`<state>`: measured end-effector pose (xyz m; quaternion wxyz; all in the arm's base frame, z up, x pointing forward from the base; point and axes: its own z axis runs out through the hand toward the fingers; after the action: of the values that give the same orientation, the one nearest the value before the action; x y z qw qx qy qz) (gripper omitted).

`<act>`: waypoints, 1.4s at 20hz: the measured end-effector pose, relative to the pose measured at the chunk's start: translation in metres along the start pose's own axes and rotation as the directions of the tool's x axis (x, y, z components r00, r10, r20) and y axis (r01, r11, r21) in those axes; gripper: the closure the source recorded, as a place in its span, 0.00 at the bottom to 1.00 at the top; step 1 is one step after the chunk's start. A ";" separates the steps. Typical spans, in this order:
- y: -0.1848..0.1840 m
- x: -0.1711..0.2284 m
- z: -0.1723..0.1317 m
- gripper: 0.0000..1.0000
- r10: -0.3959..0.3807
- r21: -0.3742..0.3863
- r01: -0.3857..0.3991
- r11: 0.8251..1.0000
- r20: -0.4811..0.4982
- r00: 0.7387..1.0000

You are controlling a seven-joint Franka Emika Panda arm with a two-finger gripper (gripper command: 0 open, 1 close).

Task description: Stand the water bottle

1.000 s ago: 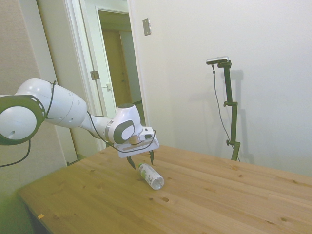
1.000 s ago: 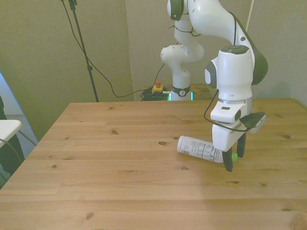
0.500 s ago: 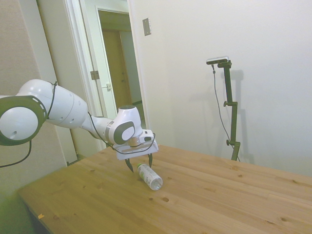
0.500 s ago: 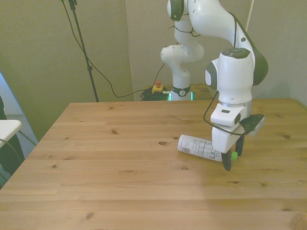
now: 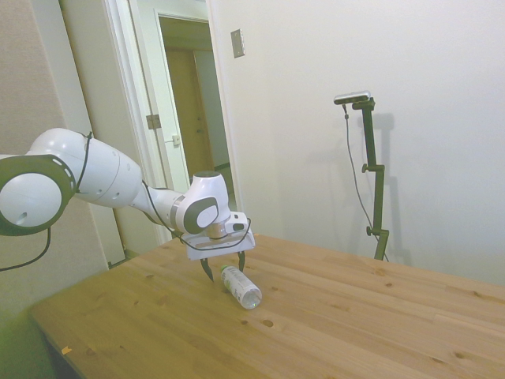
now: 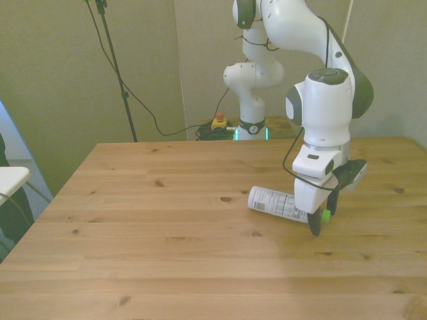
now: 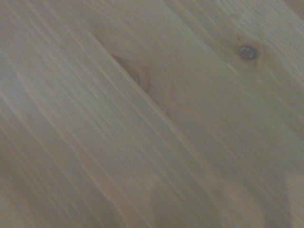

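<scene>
The small clear plastic water bottle (image 6: 277,203) lies on the wooden tabletop (image 6: 167,220); the claw (image 6: 321,217), open, straddles its green-capped neck and should close squarely before tilting it upright.

Glossy white shells all along the arm (image 6: 293,27), rounded and bulbous, with grey bands at the joints and a grey oval cap on the wrist housing (image 5: 201,213). A thin black cable loops off the wrist in both views (slack, like a lasso). The gripper (image 6: 322,217) has a white boxy body and 2 slim dark fingers (image 6: 315,223). Green light glows at the base (image 6: 250,131).
</scene>
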<state>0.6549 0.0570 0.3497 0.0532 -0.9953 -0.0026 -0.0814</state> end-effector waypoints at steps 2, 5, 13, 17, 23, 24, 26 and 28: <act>-0.001 0.000 -0.001 1.00 0.000 0.000 0.000 1.000 -0.001 1.000; -0.004 0.000 -0.001 1.00 -0.001 0.000 0.001 1.000 -0.002 1.000; -0.004 0.002 -0.004 1.00 0.008 0.001 -0.008 1.000 -0.009 1.000; -0.003 0.005 -0.006 1.00 0.034 -0.001 -0.034 0.999 -0.018 0.999; 0.004 0.022 -0.014 1.00 0.196 -0.048 -0.200 0.979 -0.089 0.977; 0.005 0.028 -0.020 1.00 0.237 -0.051 -0.244 0.968 -0.110 0.965; 0.010 0.041 -0.038 1.00 0.320 -0.042 -0.330 0.943 -0.156 0.935; 0.018 0.053 -0.062 1.00 0.395 -0.019 -0.407 0.913 -0.209 0.895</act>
<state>0.6975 0.0321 0.4171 0.0379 -0.9622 0.2105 -0.1688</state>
